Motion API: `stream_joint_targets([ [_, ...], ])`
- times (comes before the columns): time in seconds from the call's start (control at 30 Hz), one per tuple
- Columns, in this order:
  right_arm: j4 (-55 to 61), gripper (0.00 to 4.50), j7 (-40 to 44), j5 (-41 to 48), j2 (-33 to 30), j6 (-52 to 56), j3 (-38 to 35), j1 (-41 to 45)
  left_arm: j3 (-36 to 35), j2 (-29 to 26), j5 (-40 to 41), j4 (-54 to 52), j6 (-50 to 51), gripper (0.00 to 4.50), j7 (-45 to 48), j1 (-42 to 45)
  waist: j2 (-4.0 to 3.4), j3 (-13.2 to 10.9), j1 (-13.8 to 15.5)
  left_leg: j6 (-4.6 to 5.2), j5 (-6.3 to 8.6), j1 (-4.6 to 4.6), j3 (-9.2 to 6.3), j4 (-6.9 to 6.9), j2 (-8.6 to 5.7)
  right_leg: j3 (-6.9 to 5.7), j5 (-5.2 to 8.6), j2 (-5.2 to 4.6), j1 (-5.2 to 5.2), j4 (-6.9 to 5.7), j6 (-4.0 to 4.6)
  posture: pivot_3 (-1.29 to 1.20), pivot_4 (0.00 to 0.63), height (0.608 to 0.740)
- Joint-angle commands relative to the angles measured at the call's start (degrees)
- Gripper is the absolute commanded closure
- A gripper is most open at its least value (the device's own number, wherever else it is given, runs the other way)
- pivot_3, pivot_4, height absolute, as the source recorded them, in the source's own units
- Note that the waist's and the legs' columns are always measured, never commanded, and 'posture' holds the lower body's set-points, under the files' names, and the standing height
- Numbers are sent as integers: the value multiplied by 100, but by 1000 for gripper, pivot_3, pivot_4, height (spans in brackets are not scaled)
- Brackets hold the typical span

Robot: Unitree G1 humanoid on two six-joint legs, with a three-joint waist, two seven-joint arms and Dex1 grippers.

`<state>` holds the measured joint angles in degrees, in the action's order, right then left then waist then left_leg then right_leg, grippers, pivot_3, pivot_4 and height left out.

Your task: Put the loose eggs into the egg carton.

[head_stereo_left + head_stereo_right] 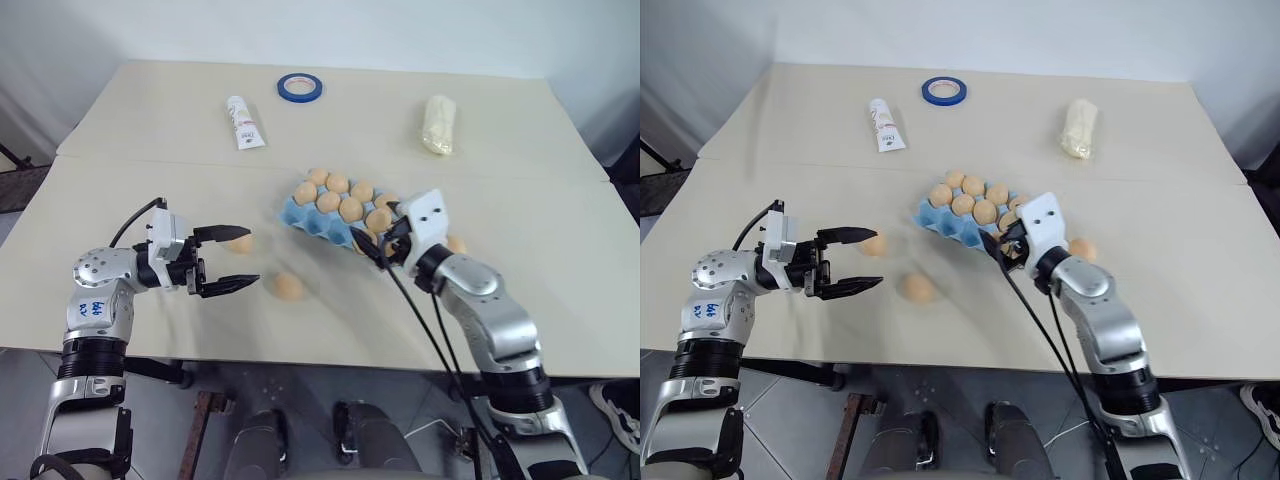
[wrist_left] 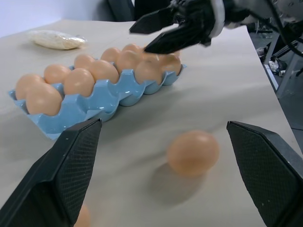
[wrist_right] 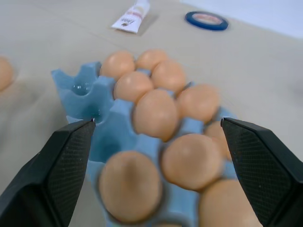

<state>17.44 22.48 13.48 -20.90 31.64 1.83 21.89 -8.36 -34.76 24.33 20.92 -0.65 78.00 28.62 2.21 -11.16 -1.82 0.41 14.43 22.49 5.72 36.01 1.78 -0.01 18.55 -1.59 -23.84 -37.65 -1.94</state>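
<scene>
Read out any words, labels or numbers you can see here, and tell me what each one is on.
White tube: red print along it, too small to read.
White tube in the right wrist view: red and dark marks, blurred, unreadable.
Blue tape ring, egg carton, eggs: no text seen.

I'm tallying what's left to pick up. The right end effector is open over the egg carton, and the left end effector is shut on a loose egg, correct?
Not quite. The left end effector is open and holds nothing; the left wrist view shows a loose egg lying on the table between its spread fingers. The right end effector is open over the egg carton, as you said.
</scene>
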Motion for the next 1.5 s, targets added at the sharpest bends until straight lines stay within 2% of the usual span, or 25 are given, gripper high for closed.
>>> stream_joint_targets([
  [0.03,800,40,349,552,-417,152,-837,-432,-71,-34,133,-136,-79,0,44,62,0,0,9,0,0,0,0,-1,0,0,0,0,0,0,0,0,150,740],
  [0.17,1246,40,859,1105,-1010,151,-1836,-1260,-83,-45,155,-145,-71,0,78,56,0,0,27,1,1,3,-9,-2,-1,-8,0,-1,8,13,-1,0,150,740],
  [0.3,1268,40,1525,1268,-1611,-54,-2763,-2438,-100,-80,144,-46,-86,0,99,114,0,0,24,3,2,-7,-12,-5,0,-10,0,3,21,19,-2,0,150,740],
  [0.4,1071,40,1790,1243,-1794,-299,-3180,-2979,-115,-105,118,71,-115,0,104,185,0,0,-14,2,3,-14,-9,-5,1,-6,0,6,25,18,-3,0,150,740],
  [0.47,952,40,1800,1227,-1812,-393,-3272,-3043,-110,-106,108,100,-120,0,103,211,0,0,-33,2,1,-18,-5,-2,1,-2,-1,8,27,15,-5,0,150,740],
  [0.57,760,40,1613,1168,-1724,-450,-3144,-2802,-92,-92,92,148,-137,0,96,266,0,0,-43,1,-5,-25,-3,2,1,1,-6,8,33,13,-7,0,150,740],
  [0.7,355,40,1063,1142,-1333,-410,-2825,-2015,-65,-61,89,179,-152,0,80,316,0,0,-52,1,-10,-27,0,3,1,5,-11,8,33,14,-8,0,150,740],
  [0.93,-773,40,527,525,-690,-867,-1846,-959,-74,-51,103,105,-151,0,20,281,0,0,0,-3,-9,-13,-1,-6,-1,3,-10,6,16,14,-5,0,150,740],
  [1.37,-2402,40,295,-215,-335,-1729,-1113,-307,-180,-108,162,-230,-74,0,-188,-10,-1,-1,-11,0,-7,-13,0,0,-1,3,-8,4,14,3,-5,0,150,740],
  [1.5,-2558,906,341,-222,-282,-2033,-1117,-275,-180,-98,165,-243,-89,0,-211,-7,-2,-1,-9,-1,-8,-13,-1,-3,-1,2,-7,4,14,2,-3,0,150,740],
])
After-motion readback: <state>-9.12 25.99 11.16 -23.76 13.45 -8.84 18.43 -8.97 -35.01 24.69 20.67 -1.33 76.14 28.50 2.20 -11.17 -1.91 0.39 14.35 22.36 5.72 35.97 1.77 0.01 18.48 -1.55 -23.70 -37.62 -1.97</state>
